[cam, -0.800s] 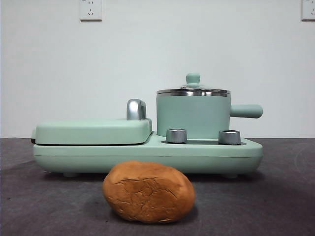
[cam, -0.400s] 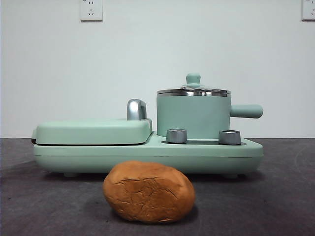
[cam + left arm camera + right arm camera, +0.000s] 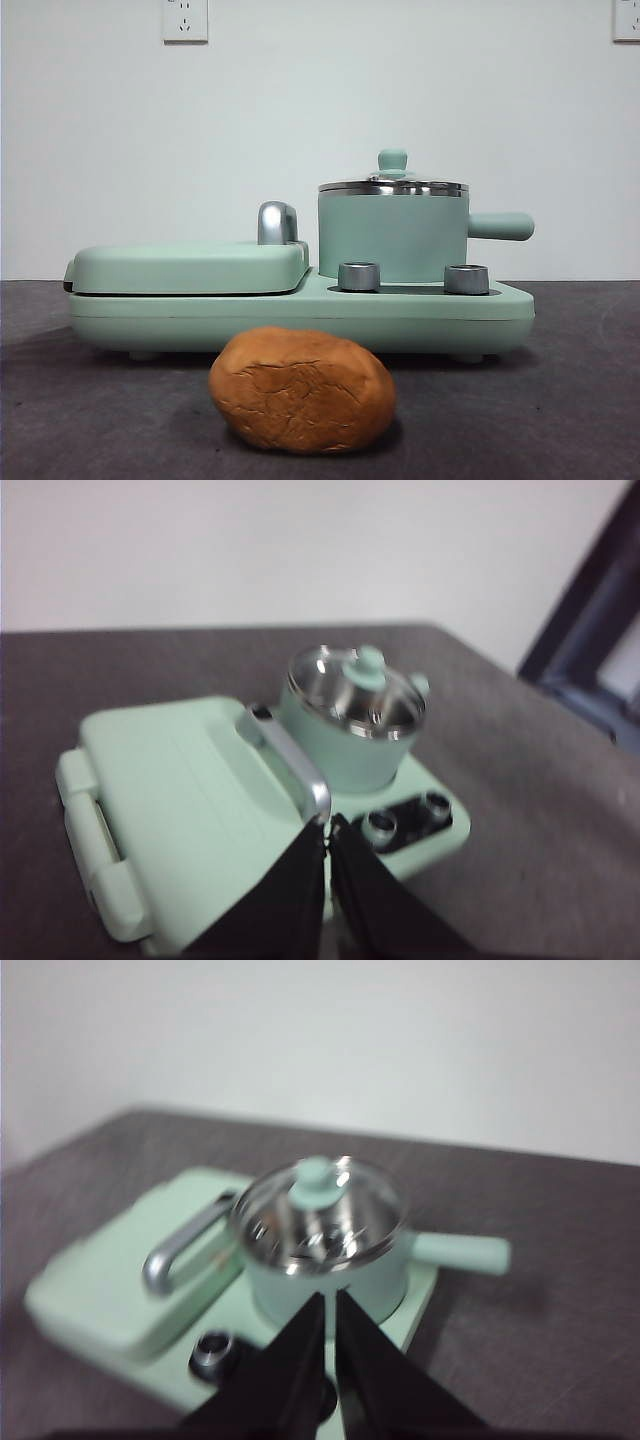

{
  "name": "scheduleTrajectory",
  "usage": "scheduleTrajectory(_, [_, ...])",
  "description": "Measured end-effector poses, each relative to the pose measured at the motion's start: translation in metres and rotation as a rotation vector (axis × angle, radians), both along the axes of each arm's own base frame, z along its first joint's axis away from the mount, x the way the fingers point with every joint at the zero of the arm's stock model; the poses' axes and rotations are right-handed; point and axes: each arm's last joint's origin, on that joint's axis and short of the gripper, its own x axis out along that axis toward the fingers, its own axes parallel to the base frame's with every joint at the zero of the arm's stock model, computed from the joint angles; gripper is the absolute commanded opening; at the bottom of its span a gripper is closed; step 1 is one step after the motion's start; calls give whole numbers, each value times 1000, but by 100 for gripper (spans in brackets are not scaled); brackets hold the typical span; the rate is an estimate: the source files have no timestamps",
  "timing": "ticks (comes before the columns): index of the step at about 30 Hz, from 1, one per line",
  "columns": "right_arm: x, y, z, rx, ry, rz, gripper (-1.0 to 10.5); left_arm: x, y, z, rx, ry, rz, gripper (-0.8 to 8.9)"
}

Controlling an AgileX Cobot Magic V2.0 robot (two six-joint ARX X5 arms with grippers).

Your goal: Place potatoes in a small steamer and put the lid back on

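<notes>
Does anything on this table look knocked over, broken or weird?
Nothing is spilled or tipped. The round steel-rimmed lid sits level on the mint-green steamer pot. The orange-brown bread roll on the dark table has a cracked crust, the only oddity.

The right gripper (image 3: 329, 1305) hangs above the table (image 3: 560, 1350), its two black jaws pressed nearly together with only a thin slit between them, holding nothing. Past their tips stands the steamer (image 3: 330, 1285), a mint-green pot on the green base (image 3: 410, 1315). The lid (image 3: 320, 1215) sits on it, its green knob (image 3: 316, 1174) upright at the middle. The pot's handle (image 3: 462, 1253) sticks out sideways over the table. Beside the pot lies the flat griddle (image 3: 120, 1285) with its steel handle (image 3: 185, 1245). A dial (image 3: 212, 1352) shows near the jaws
</notes>
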Motion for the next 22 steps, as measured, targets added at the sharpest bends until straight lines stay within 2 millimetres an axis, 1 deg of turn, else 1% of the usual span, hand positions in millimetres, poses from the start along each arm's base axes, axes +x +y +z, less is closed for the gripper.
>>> scheduleTrajectory(3, [9, 3, 5, -112, 4, 64, 14, 11, -2, 3, 92, 18, -46, 9])
scheduleTrajectory(7, [16, 8, 8, -273, -48, 109, 15, 26, -5, 8, 257, -27, -77, 12])
scheduleTrajectory(9, [17, 9, 9, -340, -72, 106, 16, 32, -7, 10, 339, -62, -77, 65])
scheduleTrajectory(11, [19, 11, 7, -389, -75, 114, 58, 36, -10, 11, 396, -95, -94, 137])
scheduleTrajectory(14, [19, 13, 4, -429, -68, 134, 183, 38, -15, 12, 427, -136, -136, 216])
scheduleTrajectory(16, [19, 15, 4, -439, -76, 149, 236, 39, -17, 12, 430, -148, -154, 299])
scheduleTrajectory(17, [19, 15, 4, -440, -80, 154, 252, 38, -18, 12, 428, -152, -159, 326])
scheduleTrajectory(18, [19, 16, 4, -442, -83, 159, 268, 38, -20, 13, 426, -157, -165, 344])
scheduleTrajectory(22, [19, 17, 4, -456, -84, 149, 280, 38, -24, 13, 414, -156, -190, 346])
